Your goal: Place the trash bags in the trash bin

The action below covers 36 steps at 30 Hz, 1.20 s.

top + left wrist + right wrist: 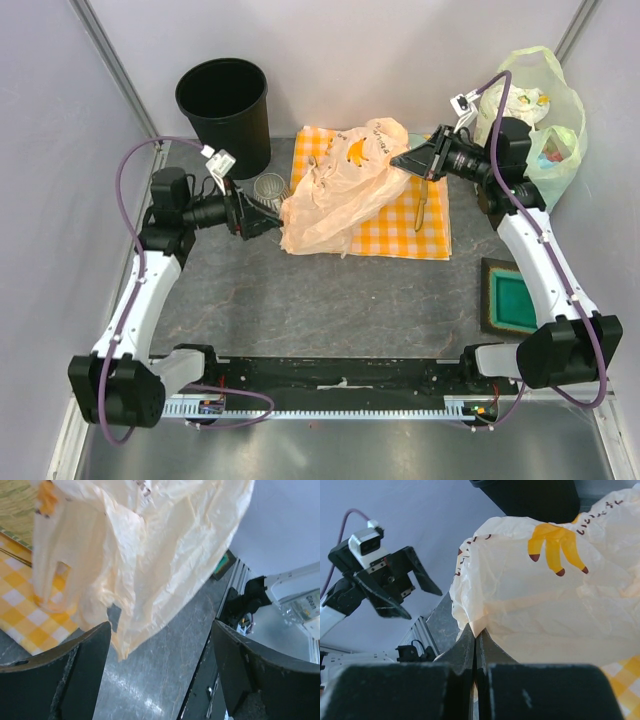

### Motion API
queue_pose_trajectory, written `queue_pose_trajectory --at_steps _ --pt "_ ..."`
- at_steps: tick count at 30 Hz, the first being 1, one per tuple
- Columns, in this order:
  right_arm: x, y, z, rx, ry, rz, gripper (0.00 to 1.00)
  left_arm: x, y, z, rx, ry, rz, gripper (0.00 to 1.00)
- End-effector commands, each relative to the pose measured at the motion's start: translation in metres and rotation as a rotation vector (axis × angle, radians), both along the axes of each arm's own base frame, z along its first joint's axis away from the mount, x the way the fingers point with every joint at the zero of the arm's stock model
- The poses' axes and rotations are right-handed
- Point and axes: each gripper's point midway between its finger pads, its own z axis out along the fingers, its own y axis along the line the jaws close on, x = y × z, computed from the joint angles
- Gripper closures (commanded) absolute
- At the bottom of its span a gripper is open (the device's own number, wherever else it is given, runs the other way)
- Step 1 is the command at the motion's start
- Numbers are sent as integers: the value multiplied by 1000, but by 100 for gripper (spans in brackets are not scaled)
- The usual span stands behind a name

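Lettering in dark characters runs along the trash bag (560, 605) beside a printed yellow banana bunch. The right wrist view shows it closest, but it is too small and crumpled to read. The bag, pale peach and crinkled, sits mid-table over the left part of a yellow-checked cloth (400, 235), with its right end lifted. The right gripper (400, 161) has its fingers pressed together on that lifted edge, and its own camera shows the film caught at the closed tips. The left gripper (262, 218) is spread wide at the bag's left end with nothing between its fingers (75, 675); the bag's hanging corner is just beyond them, not touching.

The trash bin (225, 100), black and round, stands upright at the far left, apart from the bag. Only the top view shows the bin whole, a small grey mug (268, 190) just beside the left gripper, a pale green bag (545, 110) at far right and a green-lined tray (515, 298) at near right. The left wrist and top views both show the bag's lower edge hanging above the grey table (150, 670).
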Motion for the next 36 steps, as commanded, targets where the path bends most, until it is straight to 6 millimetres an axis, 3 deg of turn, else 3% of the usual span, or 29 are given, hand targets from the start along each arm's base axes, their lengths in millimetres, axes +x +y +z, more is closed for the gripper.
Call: queue_pose_trajectory --at_steps 1,4,8,14,17,24,32,36 --pt "-16 7 23 1 -111 57 100 22 -11 12 -63 16 -3 12" --pt "-20 10 26 1 -126 77 100 33 -11 0 -45 25 9 12" --pt "-26 13 29 -3 -143 99 100 43 -7 -11 -30 24 38 22" --pt "-31 18 29 -12 -152 151 100 30 -8 -15 -61 43 -35 43" --pt "-32 20 31 -14 -162 165 100 27 -5 -18 -85 76 -54 49" --pt "-32 25 36 6 -171 186 100 24 -9 -19 -109 77 -116 47" --pt "-29 30 50 57 -183 192 100 14 -17 -36 -111 131 -146 48" --pt "-30 33 57 106 -171 201 100 6 -25 -41 -108 141 -174 41"
